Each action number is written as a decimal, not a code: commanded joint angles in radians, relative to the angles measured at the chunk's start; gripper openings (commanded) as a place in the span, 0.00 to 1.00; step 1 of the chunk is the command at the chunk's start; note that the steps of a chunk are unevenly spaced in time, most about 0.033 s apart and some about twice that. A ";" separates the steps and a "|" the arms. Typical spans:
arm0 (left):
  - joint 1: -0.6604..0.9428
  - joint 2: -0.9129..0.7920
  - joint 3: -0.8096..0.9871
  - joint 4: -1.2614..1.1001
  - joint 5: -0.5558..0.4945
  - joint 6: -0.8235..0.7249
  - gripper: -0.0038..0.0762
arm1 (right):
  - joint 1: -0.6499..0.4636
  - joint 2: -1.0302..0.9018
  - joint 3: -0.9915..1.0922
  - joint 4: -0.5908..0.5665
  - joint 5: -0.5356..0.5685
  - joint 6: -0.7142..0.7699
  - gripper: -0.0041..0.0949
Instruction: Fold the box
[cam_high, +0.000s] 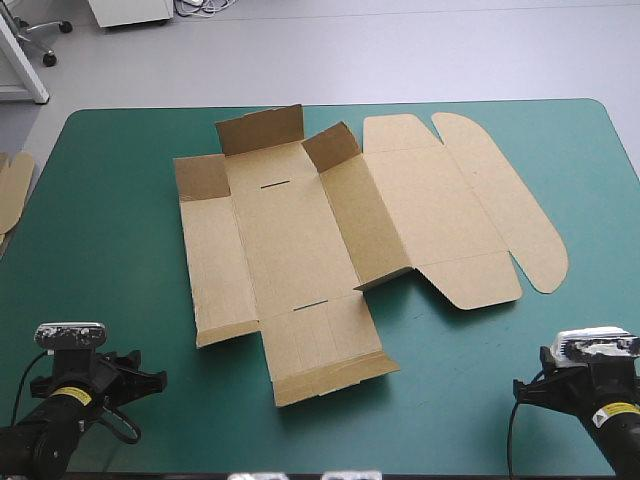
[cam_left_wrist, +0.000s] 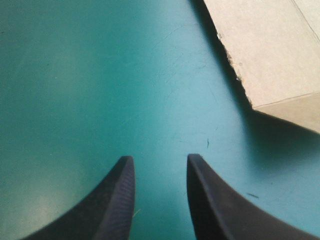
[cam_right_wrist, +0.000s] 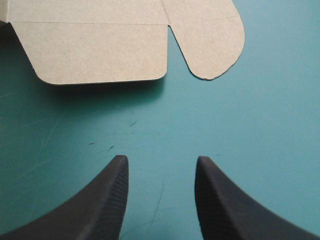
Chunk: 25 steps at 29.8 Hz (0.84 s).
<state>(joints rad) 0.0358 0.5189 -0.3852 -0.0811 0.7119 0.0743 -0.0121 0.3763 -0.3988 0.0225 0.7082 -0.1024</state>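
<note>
The brown box (cam_high: 300, 230) lies mostly flat at the middle of the teal-green table. Its far wall (cam_high: 262, 128) and two small corner flaps stand partly raised. The long side wall (cam_high: 365, 215) also tilts up. The lid (cam_high: 480, 200) with rounded tabs lies flat to the right. My left gripper (cam_high: 138, 380) is open near the front left corner, and a near corner of the box (cam_left_wrist: 270, 50) shows ahead and to its right (cam_left_wrist: 157, 160). My right gripper (cam_high: 530, 392) is open near the front right, with the lid's flaps (cam_right_wrist: 100, 45) ahead of it (cam_right_wrist: 160, 160). Neither holds anything.
An edge of more brown board (cam_high: 12, 190) shows at the table's left edge. Bare teal-green cover (cam_high: 120, 270) lies between each gripper and the box. The table's front edge is close behind both arms.
</note>
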 joint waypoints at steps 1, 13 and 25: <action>-0.005 0.005 -0.034 -0.011 -0.058 -0.009 0.37 | 0.001 0.005 -0.030 -0.003 -0.066 -0.005 0.44; -0.005 0.005 -0.034 -0.059 -0.056 -0.013 0.37 | 0.001 0.005 -0.030 -0.003 -0.066 -0.005 0.44; -0.005 0.137 -0.255 -0.071 -0.059 -0.118 0.56 | 0.001 0.119 -0.236 -0.057 -0.081 -0.005 0.45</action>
<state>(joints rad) 0.0358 0.6025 -0.5564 -0.1354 0.7143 -0.0307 -0.0121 0.4308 -0.5586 0.0000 0.6999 -0.1024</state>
